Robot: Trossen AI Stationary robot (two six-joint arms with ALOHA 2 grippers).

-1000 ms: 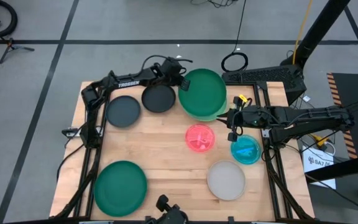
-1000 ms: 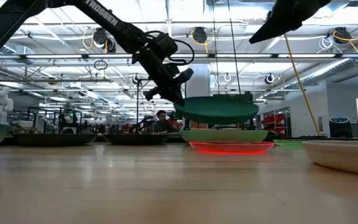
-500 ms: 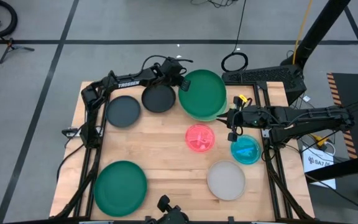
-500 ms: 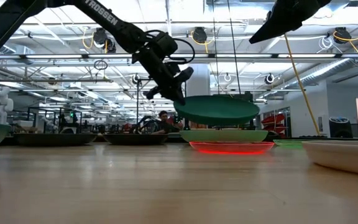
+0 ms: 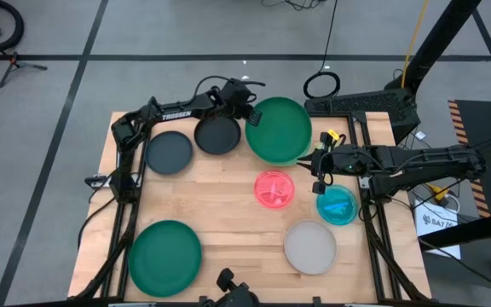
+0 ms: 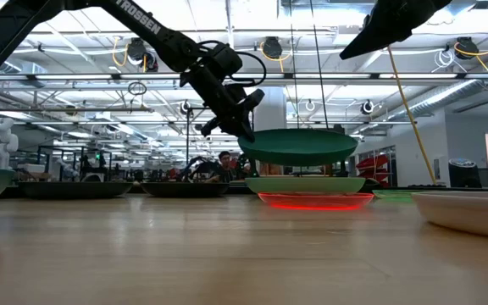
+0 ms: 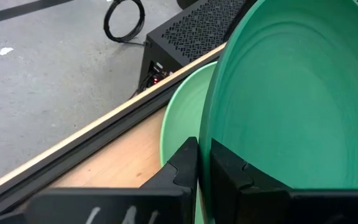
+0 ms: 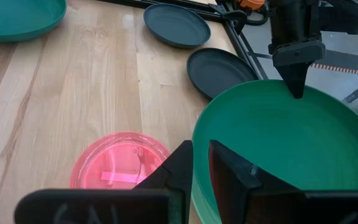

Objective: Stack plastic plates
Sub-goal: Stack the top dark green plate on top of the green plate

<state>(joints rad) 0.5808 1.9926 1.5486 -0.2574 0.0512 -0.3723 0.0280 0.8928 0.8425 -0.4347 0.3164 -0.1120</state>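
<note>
Right now the left gripper [image 5: 247, 118] pinches the dark green plate [image 5: 278, 129] by its rim. It looks light, stiff and slippery; the right gripper [image 8: 201, 163] holds nothing.

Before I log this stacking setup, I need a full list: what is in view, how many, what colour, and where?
Large dark green plastic plate: one, held above a light green plate at the far edge.
Light green plastic plate: one, under it.
Second dark green plate: one, near left corner.
Dark grey round plates: two, far left.
Translucent pink plate: one, centre.
Blue plate: one, right.
Frosted white plate: one, near right.
Wooden table: one.
Left gripper: shut on the large plate's rim.
Right gripper: empty, in the air above and to the right of that plate.
</note>
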